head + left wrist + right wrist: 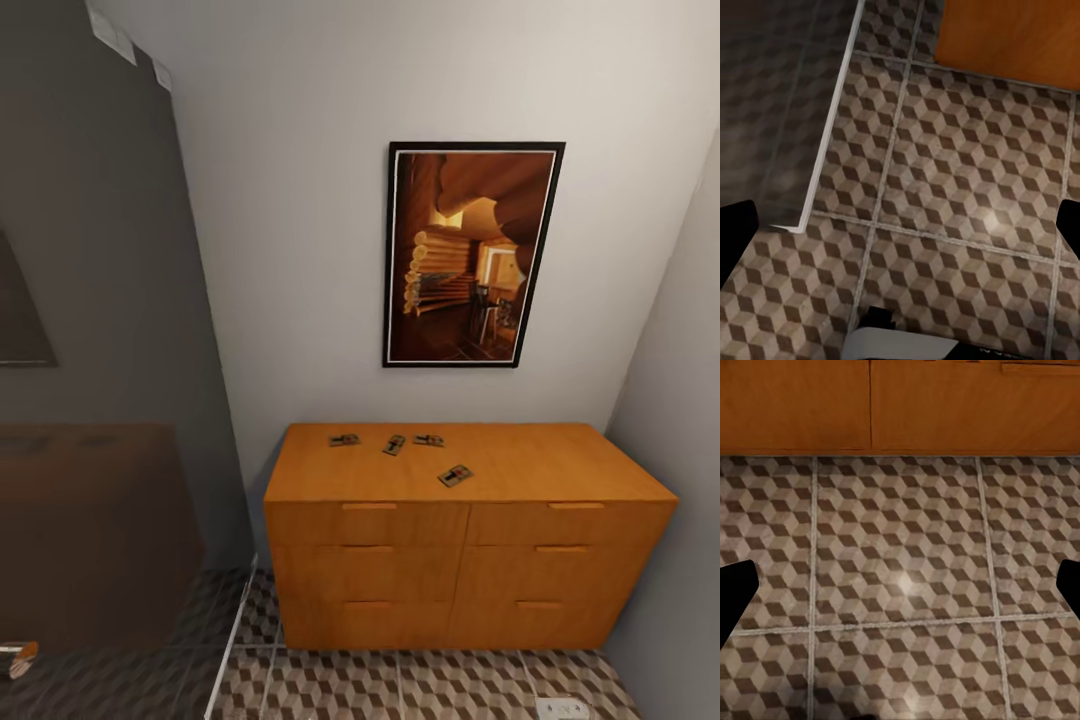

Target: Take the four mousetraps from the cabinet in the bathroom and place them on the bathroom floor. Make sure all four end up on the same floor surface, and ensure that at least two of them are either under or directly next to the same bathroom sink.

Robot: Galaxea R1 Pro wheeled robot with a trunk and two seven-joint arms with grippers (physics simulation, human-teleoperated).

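Four mousetraps (455, 476) flat on cabinet (470, 560) top, three near back wall, one nearer front edge. Likely light, stiff, thin; pinch across long edges. Both grippers wide apart, empty, over bathroom floor (900, 585).

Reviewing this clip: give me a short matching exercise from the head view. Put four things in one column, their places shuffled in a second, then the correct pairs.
Things:
1. mousetraps
2. framed picture
3. cabinet
4. bathroom floor

Places:
A. hanging on the wall above the cabinet
B. standing on the patterned tiles against the wall
C. lying on the cabinet's flat top
D. underneath the cabinet, cube-patterned tiles

Pairs: 1-C, 2-A, 3-B, 4-D
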